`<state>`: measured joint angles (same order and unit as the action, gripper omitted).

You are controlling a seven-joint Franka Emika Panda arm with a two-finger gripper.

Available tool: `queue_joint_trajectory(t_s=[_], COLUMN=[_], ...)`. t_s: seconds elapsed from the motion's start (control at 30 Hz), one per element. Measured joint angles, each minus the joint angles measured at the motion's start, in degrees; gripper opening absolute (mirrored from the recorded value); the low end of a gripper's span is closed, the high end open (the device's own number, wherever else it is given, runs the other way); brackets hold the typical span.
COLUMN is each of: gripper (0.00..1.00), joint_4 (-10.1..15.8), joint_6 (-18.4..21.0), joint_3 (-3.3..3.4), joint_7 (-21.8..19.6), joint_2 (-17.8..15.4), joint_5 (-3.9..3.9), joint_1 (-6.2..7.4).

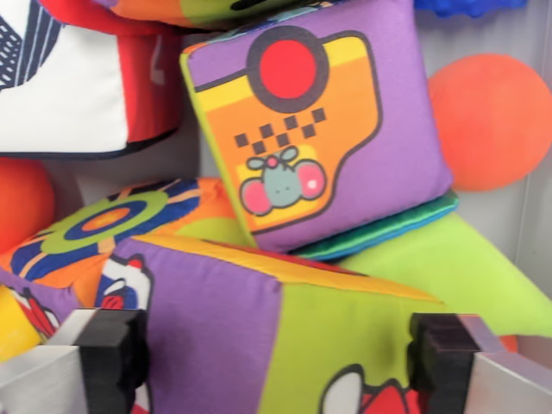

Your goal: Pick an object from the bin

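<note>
Your gripper (276,354) stands spread wide, one black pad (112,349) at the wrist view's left and the other at its right, with nothing pinched. Between the pads, and straight ahead of them, lies the near block (259,319), a soft cube in purple and green with a yellow top edge. Whether the pads touch its sides you cannot tell from here. It sits in the bin among other soft toys: the mouse block (315,121) leans tilted just behind it, an orange ball (492,121) rests at the right against the bin wall (535,224). The block looks about as wide as your opening, so, as I judge it, you should stay centred and go straight on rather than sideways.
</note>
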<state>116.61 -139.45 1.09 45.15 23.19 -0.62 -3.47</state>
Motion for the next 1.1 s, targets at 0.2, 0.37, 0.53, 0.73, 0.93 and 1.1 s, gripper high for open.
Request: queue_joint_trajectory(t_s=[0.2, 0.37, 0.53, 0.73, 0.93, 1.1], gripper=[0.00, 0.00, 0.00, 0.00, 0.00, 0.00], joint_4=[0.00, -0.01, -0.01, -0.05, -0.06, -0.11], joint_6=[0.00, -0.02, -0.04, -0.02, 0.31, 1.23], joint_3=[0.00, 0.00, 0.00, 0.00, 0.00, 0.00], joint_7=[0.00, 0.00, 0.00, 0.00, 0.00, 0.00], joint_2=[0.00, -0.02, -0.03, -0.03, -0.44, -1.30], joint_5=[0.00, 0.00, 0.00, 0.00, 0.00, 0.00], joint_1=[0.00, 0.00, 0.00, 0.02, 0.02, 0.02])
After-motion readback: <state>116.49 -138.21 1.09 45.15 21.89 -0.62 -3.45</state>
